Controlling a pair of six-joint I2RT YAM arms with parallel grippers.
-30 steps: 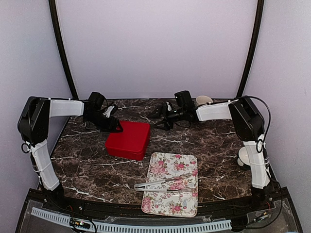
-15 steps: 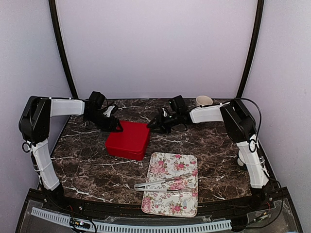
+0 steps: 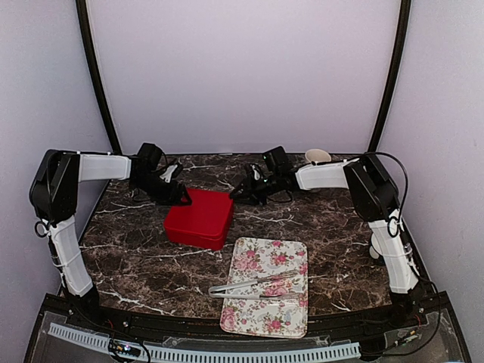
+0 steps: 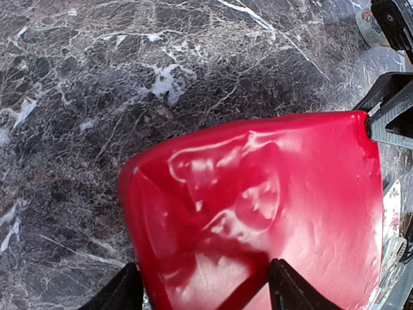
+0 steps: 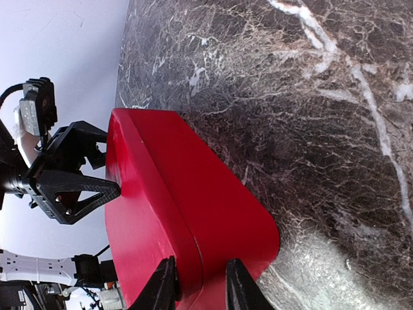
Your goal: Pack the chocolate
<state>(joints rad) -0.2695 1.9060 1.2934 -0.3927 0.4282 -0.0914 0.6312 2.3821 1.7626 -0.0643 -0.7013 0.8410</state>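
No chocolate shows in any view. A closed red box (image 3: 200, 218) lies on the marble table. My left gripper (image 3: 180, 198) is at the box's back left corner. In the left wrist view its fingers stand wide apart astride that corner (image 4: 206, 294) of the box (image 4: 271, 194). My right gripper (image 3: 240, 190) is at the back right corner. In the right wrist view its fingers are a narrow gap apart (image 5: 200, 287), one over the lid, one over the side wall of the box (image 5: 213, 213).
A floral tray (image 3: 283, 261) lies in front of the box, with metal tongs (image 3: 253, 286) across it. A cream cup (image 3: 318, 156) stands at the back right. A white object (image 3: 378, 246) sits by the right arm's base.
My right gripper has come down and reached the box's back right corner. The left arm and the box have not moved.
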